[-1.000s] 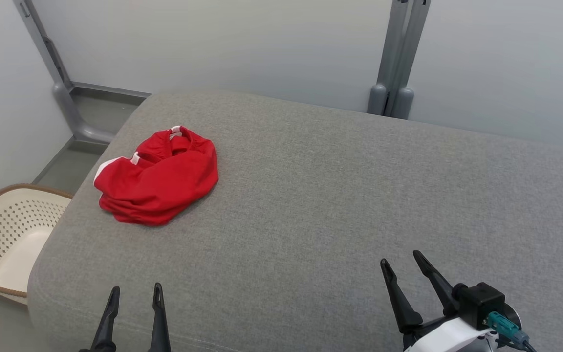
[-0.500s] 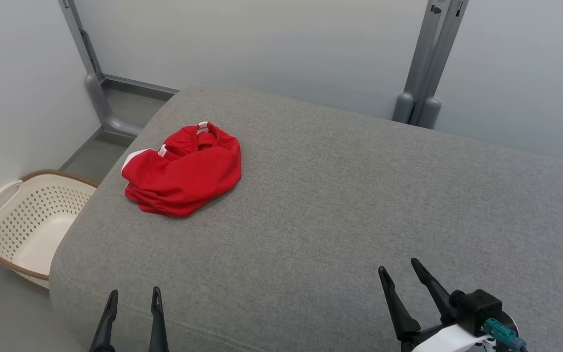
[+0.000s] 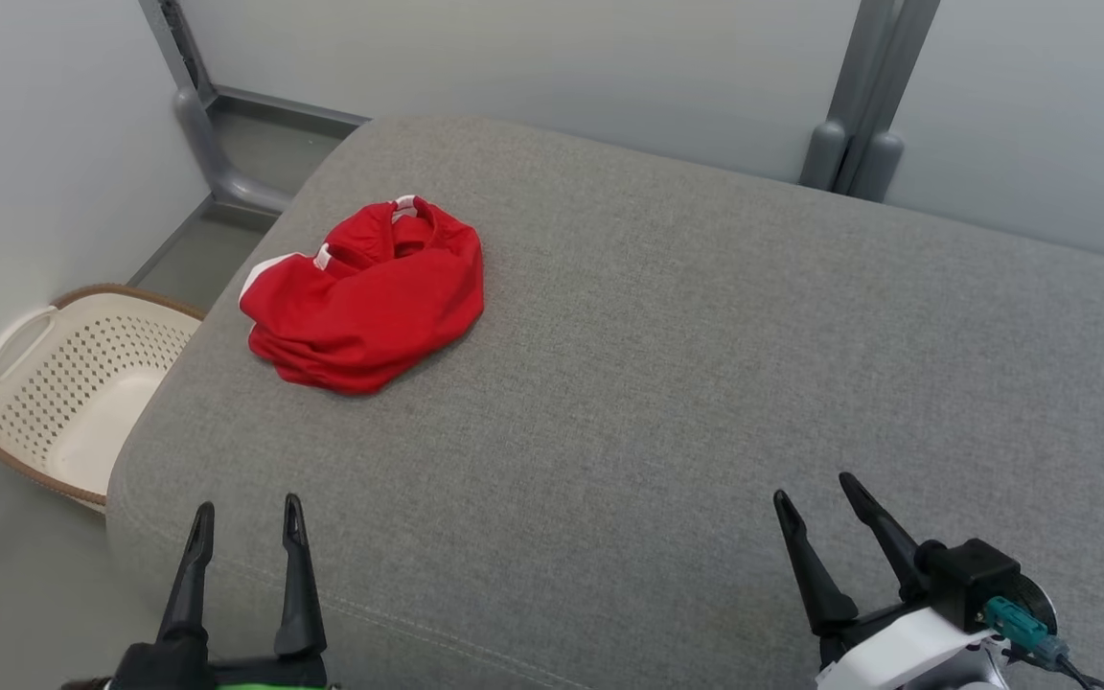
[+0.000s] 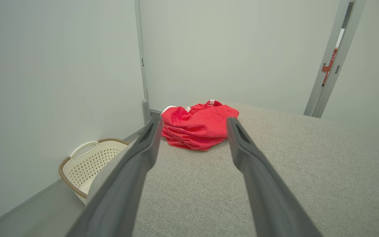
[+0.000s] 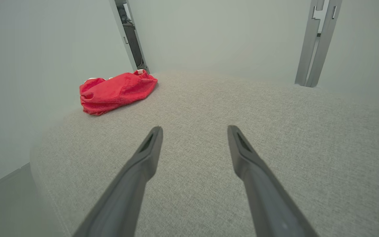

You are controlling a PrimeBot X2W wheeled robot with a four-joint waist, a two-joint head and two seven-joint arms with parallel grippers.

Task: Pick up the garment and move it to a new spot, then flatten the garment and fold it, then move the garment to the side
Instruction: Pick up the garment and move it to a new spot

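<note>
2 released, left tool, right tool, red garment crumpled well ahead of left tool

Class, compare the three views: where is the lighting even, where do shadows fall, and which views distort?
Head view: soft, even light, no glare, a thin shadow under the red garment. Left wrist view: wide-angle stretch makes the left tool loom large. Right wrist view: the grey cushion bulges, its left edge hazy.
</note>
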